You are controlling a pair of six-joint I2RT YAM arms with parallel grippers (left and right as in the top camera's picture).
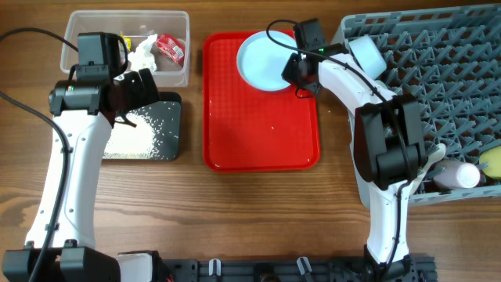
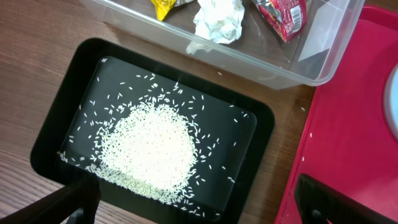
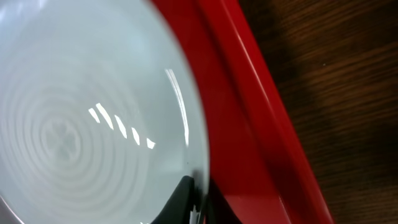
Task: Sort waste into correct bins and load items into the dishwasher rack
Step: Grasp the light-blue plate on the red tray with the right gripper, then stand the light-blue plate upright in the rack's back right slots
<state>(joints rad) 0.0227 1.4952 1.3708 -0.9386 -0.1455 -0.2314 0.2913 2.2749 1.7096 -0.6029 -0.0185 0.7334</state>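
The right pincer (image 1: pixel 302 76) sits at the right rim of the pale blue plate (image 1: pixel 261 59), which lies at the far end of the red tray (image 1: pixel 262 133). Only 1 dark finger shows at that rim in the wrist view, but the rim is clamped. A thin bite on so glossy a rim could let the plate slip or tip on the way to the dishwasher rack (image 1: pixel 438 86), right of the red tray (its pegs could also snag the plate). The left pincer (image 2: pixel 199 186) is spread wide and empty over the black tray (image 2: pixel 59 124) of rice (image 2: pixel 152 146), left of the red tray. The surface (image 1: pixel 235 211) is brown wood grain; no room beyond it shows.
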